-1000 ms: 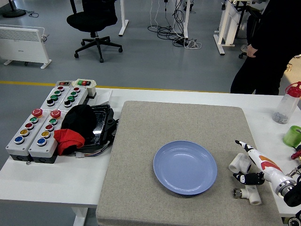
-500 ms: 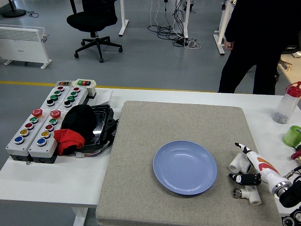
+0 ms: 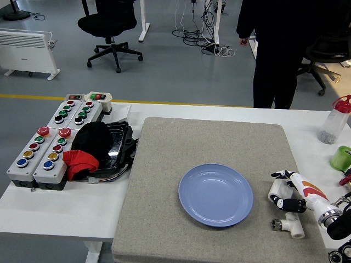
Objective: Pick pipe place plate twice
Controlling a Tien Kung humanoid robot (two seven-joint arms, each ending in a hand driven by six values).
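An empty blue plate [image 3: 215,195] lies on the grey mat [image 3: 214,142], near its centre. Right of the plate, near the mat's right edge, lies a short white pipe fitting [image 3: 273,195]. My right hand [image 3: 276,189] reaches in from the lower right corner, its fingers curled around this fitting from above and below. A second white pipe piece with a metal end [image 3: 292,226] lies just below, apart from the hand. The left arm is out of sight.
Several grey button boxes [image 3: 52,142] and a black tray holding black and red cloth [image 3: 93,149] fill the table's left side. A red-capped bottle [image 3: 334,121] and a green cup [image 3: 341,158] stand at the right edge. A person in black [image 3: 279,49] stands beyond the table.
My right hand's index finger, stretched out straight before, has curled down around the upper pipe fitting. The person behind the table has walked to the left.
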